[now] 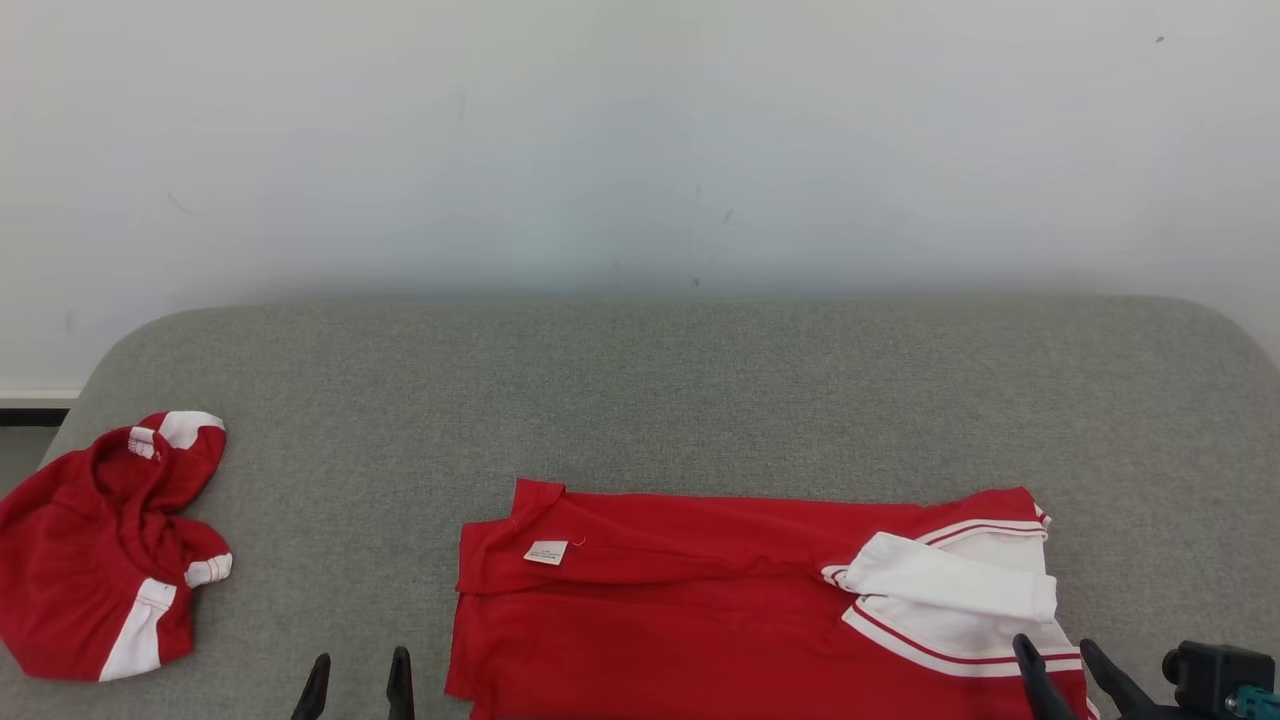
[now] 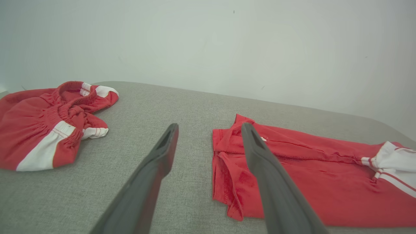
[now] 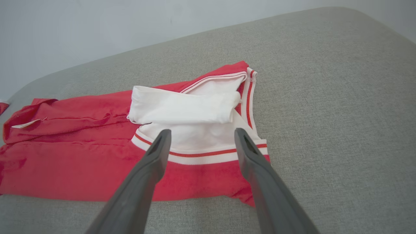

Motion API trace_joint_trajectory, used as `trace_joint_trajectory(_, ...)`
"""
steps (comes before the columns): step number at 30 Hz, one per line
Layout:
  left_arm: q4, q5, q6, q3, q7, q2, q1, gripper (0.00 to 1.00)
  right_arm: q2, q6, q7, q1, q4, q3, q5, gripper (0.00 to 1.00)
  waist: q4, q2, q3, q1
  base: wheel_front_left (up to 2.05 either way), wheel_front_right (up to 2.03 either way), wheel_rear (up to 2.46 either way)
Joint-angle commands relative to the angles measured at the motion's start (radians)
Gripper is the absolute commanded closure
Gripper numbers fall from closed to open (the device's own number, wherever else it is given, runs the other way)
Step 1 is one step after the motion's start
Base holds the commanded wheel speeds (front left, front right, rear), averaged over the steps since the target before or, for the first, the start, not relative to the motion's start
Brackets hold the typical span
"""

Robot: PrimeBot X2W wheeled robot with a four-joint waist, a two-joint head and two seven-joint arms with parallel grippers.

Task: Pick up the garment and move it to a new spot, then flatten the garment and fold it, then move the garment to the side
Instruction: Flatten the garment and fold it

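Note:
The garment (image 1: pixel 720 600) is a red shirt with white, red-striped trim, lying folded into a long band across the near middle of the grey cushion (image 1: pixel 640 400). Its white sleeve (image 1: pixel 950 580) is turned over the right end, and a small white label (image 1: pixel 546 552) shows near the left end. My left gripper (image 1: pixel 358 672) stands open just left of the shirt's left edge, holding nothing. My right gripper (image 1: pixel 1060 660) is open over the shirt's right end, empty too. The shirt (image 2: pixel 308 175) lies past my left fingertips; the white end (image 3: pixel 191 113) lies beyond my right ones.
A second red and white piece of clothing (image 1: pixel 100 560) lies crumpled at the cushion's left edge, also in the left wrist view (image 2: pixel 48 126). A pale wall (image 1: pixel 640 140) rises behind the cushion. Bare cushion stretches behind the shirt and to its right.

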Motion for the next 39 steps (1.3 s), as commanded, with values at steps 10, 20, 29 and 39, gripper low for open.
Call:
trace_joint_trajectory(10, -0.004, 0.022, -0.016, 0.028, -0.003, -0.01, 0.035, 0.0, -0.004, -0.002, 0.095, -0.1, 0.049, -0.061, -0.023, 0.0, -0.001, 0.0, 0.018, 0.0001, 0.0, 0.0, 0.0)
trace_joint_trajectory(20, -0.003, 0.024, -0.021, 0.014, -0.003, -0.011, 0.023, 0.0, -0.004, -0.002, 0.391, -0.278, 0.149, -0.135, -0.1, 0.0, 0.028, 0.0, 0.06, 0.0001, 0.0, 0.0, 0.0)
trace_joint_trajectory(29, -0.002, 0.021, -0.024, -0.006, -0.003, -0.011, -0.009, 0.0, 0.001, -0.002, 0.468, -0.354, 0.226, -0.196, -0.18, 0.0, 0.079, 0.0, 0.116, 0.0001, 0.0, 0.0, 0.0)
trace_joint_trajectory(39, -0.01, 0.025, -0.027, -0.01, -0.003, -0.011, -0.033, 0.0, -0.018, -0.002, 0.46, -0.371, 0.296, -0.221, -0.226, 0.0, 0.117, 0.0, 0.165, 0.0001, 0.0, 0.0, 0.0)
